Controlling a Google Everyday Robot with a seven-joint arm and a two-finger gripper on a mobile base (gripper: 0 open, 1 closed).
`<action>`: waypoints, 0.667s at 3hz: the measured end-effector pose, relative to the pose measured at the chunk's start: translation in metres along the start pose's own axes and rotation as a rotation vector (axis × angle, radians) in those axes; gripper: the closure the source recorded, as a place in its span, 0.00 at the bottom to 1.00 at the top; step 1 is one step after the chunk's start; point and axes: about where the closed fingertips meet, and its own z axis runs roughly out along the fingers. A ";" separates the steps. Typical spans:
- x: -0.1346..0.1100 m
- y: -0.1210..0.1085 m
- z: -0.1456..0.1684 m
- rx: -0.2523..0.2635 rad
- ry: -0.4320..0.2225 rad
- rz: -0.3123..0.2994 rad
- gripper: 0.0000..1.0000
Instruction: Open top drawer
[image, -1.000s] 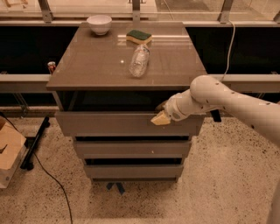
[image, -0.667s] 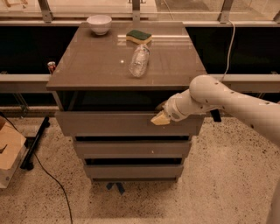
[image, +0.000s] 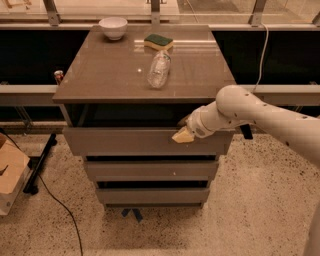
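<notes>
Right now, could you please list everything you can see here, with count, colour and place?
bowl: 1, white, back left of the cabinet top
sponge: 1, green and yellow, back middle of the top
bottle: 1, clear, lying on its side mid-top
cabinet: 1, grey-brown, centre
top drawer: 1, grey-brown, just under the top
middle drawer: 1, grey-brown, below it
bottom drawer: 1, grey-brown, lowest
cardboard box: 1, brown, floor, far left
cable: 1, black, floor, left
arm: 1, white, from the right
gripper: 1, tan tip, at the top drawer's upper edge
</notes>
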 end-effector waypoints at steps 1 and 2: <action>0.000 0.000 0.005 -0.017 0.041 -0.017 0.03; 0.005 0.007 0.008 -0.056 0.111 -0.047 0.00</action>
